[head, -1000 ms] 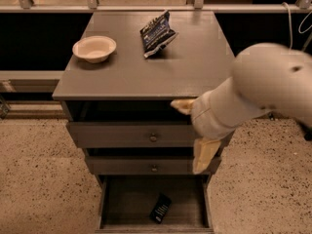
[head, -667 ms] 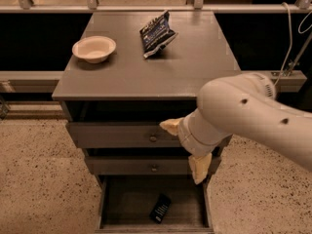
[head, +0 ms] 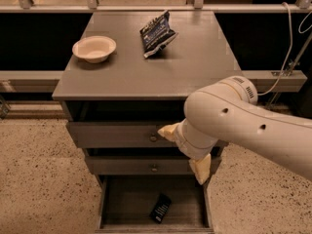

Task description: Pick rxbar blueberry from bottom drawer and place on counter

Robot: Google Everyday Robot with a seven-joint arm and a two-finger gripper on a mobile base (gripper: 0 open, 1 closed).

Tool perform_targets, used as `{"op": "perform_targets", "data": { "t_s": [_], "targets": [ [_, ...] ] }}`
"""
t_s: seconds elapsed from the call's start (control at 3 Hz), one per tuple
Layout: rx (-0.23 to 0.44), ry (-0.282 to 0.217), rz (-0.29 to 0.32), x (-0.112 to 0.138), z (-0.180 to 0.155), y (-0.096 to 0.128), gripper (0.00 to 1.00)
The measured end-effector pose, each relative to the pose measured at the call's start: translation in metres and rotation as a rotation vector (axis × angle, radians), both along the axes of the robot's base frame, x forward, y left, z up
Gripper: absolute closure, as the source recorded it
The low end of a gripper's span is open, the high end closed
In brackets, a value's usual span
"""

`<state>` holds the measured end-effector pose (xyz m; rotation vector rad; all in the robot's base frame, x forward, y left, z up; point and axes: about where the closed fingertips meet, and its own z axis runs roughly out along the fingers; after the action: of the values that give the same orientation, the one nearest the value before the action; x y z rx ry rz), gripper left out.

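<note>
The rxbar blueberry (head: 160, 207), a small dark bar, lies flat on the floor of the open bottom drawer (head: 126, 199), near its front and slightly right of centre. My gripper (head: 184, 150) hangs in front of the two upper drawers, above and to the right of the bar and well clear of it. Its pale yellow fingers (head: 201, 168) are spread open with nothing between them. The grey counter (head: 190, 67) tops the cabinet. My white arm comes in from the right and covers the cabinet's right front.
A cream bowl (head: 94, 48) sits on the counter's left side and a dark blue chip bag (head: 157, 33) at its back centre. Two shallower drawers with round knobs (head: 153, 138) stand above the open one. Speckled floor lies on both sides.
My arm has moved down across the cabinet front, and the gripper now sits lower, over the upper drawers. The bar, bowl and bag have not moved.
</note>
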<state>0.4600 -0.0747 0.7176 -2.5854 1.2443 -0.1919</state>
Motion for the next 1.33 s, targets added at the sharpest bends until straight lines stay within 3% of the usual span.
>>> {"op": "perform_targets", "data": {
  "t_s": [0.33, 0.67, 1.0, 1.33],
  "targets": [
    [0.094, 0.069, 0.047, -0.005, -0.047, 0.006, 0.00],
    [0.291, 0.084, 0.069, -0.005, -0.088, 0.015, 0.00],
    [0.353, 0.088, 0.083, -0.016, -0.115, -0.009, 0.00],
    [0.172, 0.099, 0.111, -0.007, -0.140, -0.029, 0.00]
  ]
}}
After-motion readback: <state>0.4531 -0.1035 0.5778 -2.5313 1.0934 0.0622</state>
